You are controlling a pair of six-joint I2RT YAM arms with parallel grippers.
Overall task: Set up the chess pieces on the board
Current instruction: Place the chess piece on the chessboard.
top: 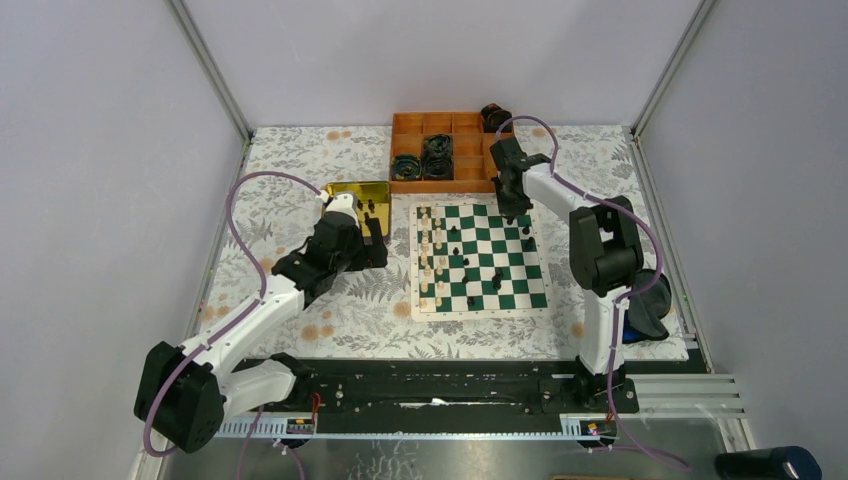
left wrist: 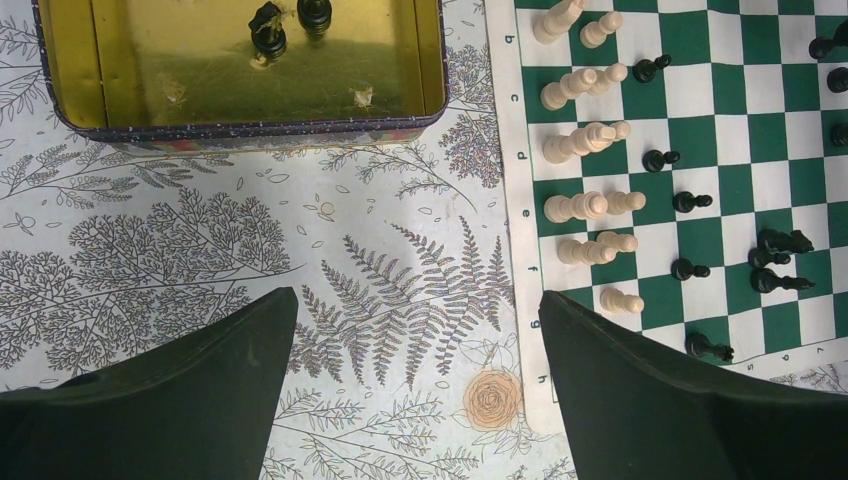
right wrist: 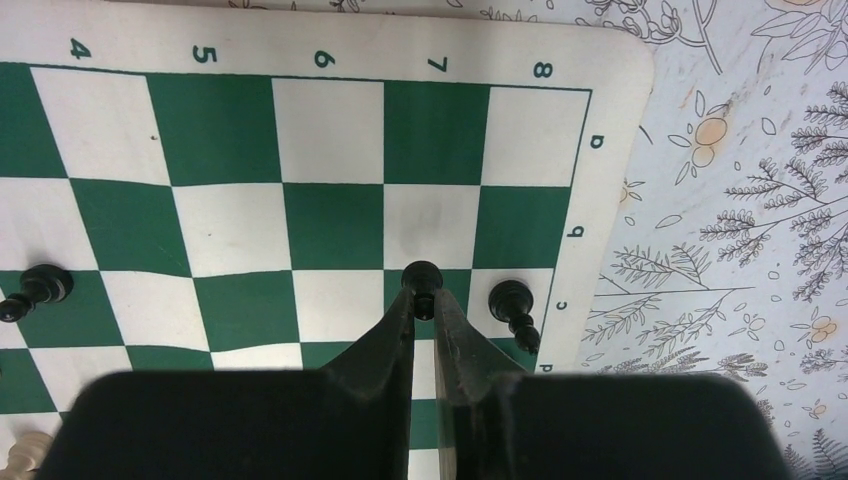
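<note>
Board [left wrist: 505, 100]: white men [left wrist: 575, 205] mostly ranked; black men [left wrist: 690, 202] scattered; two more [left wrist: 267, 28] in tin [left wrist: 240, 130]; my right pincer [right wrist: 424, 305] pinches a black pawn [right wrist: 421, 278]; left pincer [left wrist: 418, 295] gapes wide, empty.

One board [top: 480, 257]; one yellow tin [left wrist: 240, 130], two black pieces [left wrist: 267, 28] inside, roughly ten more on board; cream pieces [left wrist: 575, 207] roughly fifteen, exact count unclear; one orange tray [top: 405, 125]; cable rolls [top: 437, 155], at least three; two pincers: left pincer [left wrist: 417, 300], right pincer [right wrist: 425, 300].
</note>
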